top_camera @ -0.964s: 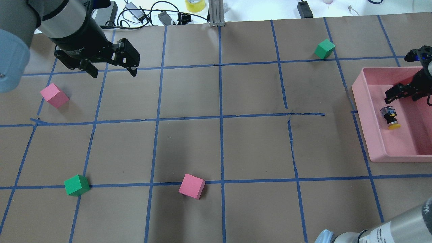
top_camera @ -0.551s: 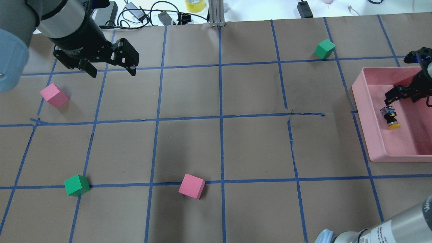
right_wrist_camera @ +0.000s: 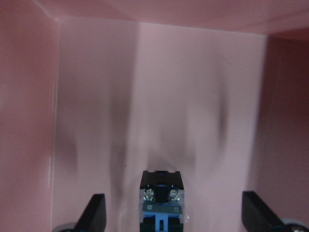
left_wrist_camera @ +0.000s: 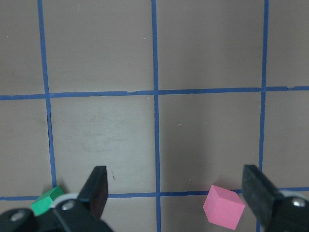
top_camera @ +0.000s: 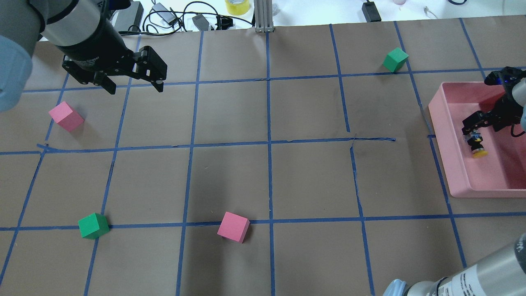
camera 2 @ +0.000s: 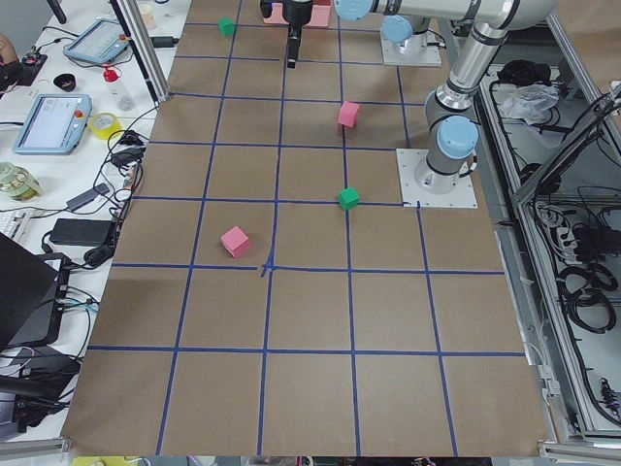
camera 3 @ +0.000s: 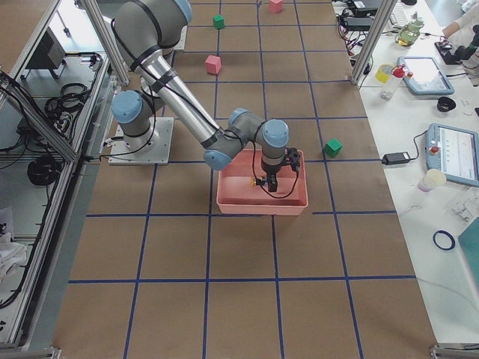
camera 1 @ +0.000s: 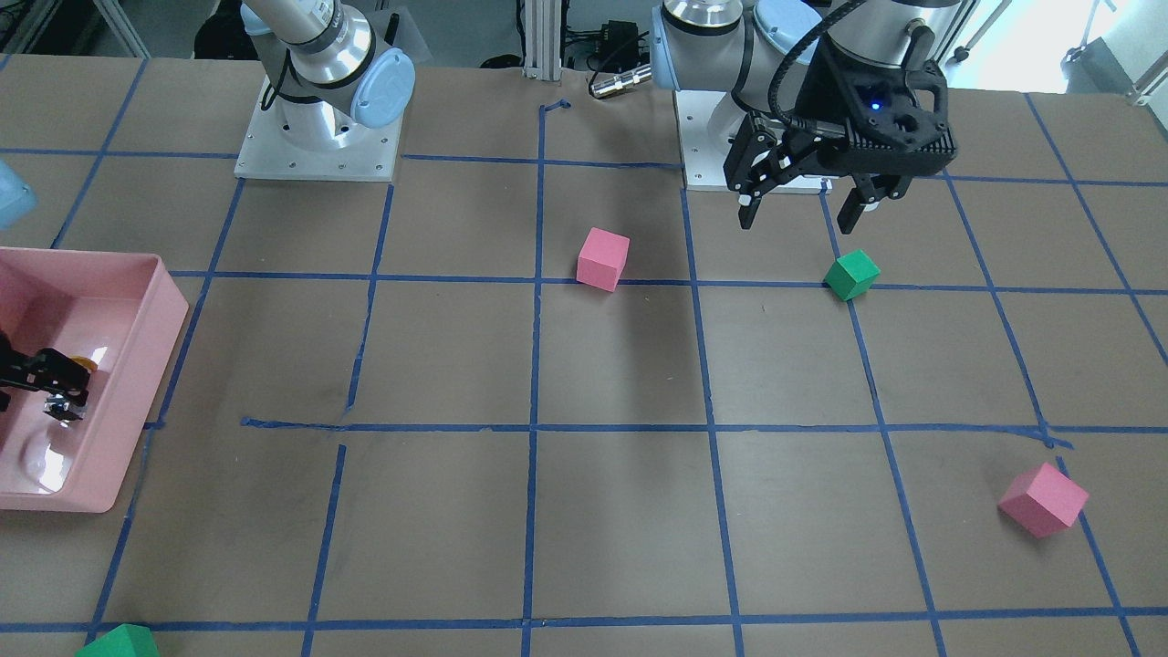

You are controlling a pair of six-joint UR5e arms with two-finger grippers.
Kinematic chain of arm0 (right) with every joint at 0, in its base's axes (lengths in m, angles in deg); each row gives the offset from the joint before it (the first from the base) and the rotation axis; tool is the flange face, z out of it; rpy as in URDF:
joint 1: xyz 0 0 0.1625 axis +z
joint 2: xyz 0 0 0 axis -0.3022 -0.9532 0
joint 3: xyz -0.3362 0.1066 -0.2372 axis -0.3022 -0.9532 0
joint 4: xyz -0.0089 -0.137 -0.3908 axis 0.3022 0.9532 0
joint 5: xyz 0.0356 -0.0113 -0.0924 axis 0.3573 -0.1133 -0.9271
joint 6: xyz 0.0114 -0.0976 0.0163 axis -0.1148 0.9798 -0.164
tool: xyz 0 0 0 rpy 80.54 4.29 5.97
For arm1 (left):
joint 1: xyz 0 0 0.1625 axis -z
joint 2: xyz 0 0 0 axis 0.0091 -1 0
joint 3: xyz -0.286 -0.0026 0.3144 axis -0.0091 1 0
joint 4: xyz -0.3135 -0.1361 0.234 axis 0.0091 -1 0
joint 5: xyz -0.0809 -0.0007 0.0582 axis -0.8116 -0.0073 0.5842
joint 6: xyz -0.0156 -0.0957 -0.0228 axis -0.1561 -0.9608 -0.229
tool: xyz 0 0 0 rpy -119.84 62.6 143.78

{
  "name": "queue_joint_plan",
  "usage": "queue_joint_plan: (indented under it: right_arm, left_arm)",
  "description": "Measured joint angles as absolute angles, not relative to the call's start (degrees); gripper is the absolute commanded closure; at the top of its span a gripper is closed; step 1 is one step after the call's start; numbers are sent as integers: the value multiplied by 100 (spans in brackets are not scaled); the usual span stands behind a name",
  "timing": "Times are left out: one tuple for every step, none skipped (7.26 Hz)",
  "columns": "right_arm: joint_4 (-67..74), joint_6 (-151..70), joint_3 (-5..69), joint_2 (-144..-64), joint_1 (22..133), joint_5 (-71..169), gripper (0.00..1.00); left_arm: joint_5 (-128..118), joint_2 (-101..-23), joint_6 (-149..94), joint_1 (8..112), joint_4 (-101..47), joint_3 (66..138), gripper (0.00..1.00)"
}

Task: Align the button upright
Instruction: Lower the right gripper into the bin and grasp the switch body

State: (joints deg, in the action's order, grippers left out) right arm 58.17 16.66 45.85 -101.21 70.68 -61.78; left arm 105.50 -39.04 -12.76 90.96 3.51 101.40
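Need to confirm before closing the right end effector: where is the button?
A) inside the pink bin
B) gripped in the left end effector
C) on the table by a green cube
A: the button lies on its side inside the pink bin, by the open right end effector; the left end effector is open and empty.

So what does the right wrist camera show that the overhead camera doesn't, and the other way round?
Only the right wrist view: a close-up of the button's end with two screws, between the right gripper's open fingers and touching neither.

Only the overhead view: the button's yellow cap, the button lying on its side, the open left gripper over the table, two pink cubes and two green cubes.

Both: the button inside the pink tray, with the right gripper at it.
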Motion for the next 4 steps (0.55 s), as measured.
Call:
queue_joint_plan:
  right_arm:
    - [5851, 1656, 4627, -10107, 7068, -6173, 4]
    - [5882, 1655, 4648, -10069, 7068, -6170, 4]
    - [5926, 1656, 4655, -10014, 7068, -6171, 4]
    - [5955, 1662, 4658, -9981, 7068, -6177, 3]
  left_arm:
    - [10551, -3904, -1276, 9093, 351, 10141, 0]
    - [10551, -3904, -1276, 9092, 351, 10142, 0]
    - [10551, -3904, -1276, 9092, 351, 10142, 0]
    - [10551, -3904, -1276, 9092, 351, 10143, 0]
